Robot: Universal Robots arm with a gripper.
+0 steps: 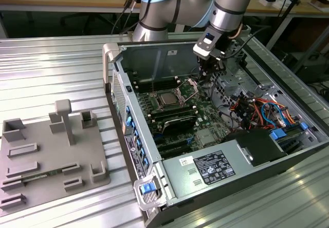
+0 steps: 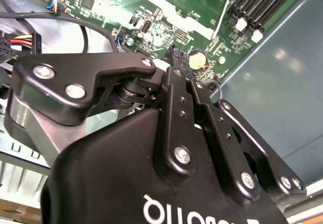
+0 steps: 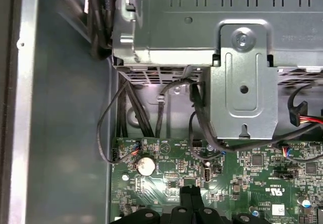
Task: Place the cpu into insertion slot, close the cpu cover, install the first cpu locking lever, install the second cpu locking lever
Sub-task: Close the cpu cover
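In the exterior view the cpu [image 1: 167, 99] lies flat in the insertion slot [image 1: 160, 106] on the green board, its silvery top showing. The cpu cover [image 1: 189, 88] stands raised on the slot's far side, toward the exterior view's right. My gripper [image 1: 206, 80] hangs just beside that raised cover, on the exterior view's right, pointing down at the board. Its black fingers [image 2: 177, 82] meet at the tip in the second wrist view, and the first wrist view shows the gripper [image 3: 189, 189] shut over bare board with nothing seen between the fingers.
The open computer case [image 1: 115, 63] lies on a ribbed metal table. Black memory slots [image 1: 172, 118], a power supply [image 1: 211, 169] and coloured cables [image 1: 257, 110] surround the socket. A metal drive cage [image 3: 242, 57] and a coin battery [image 3: 146, 166] are close by. A grey fixture tray [image 1: 51, 156] sits at the exterior view's left.
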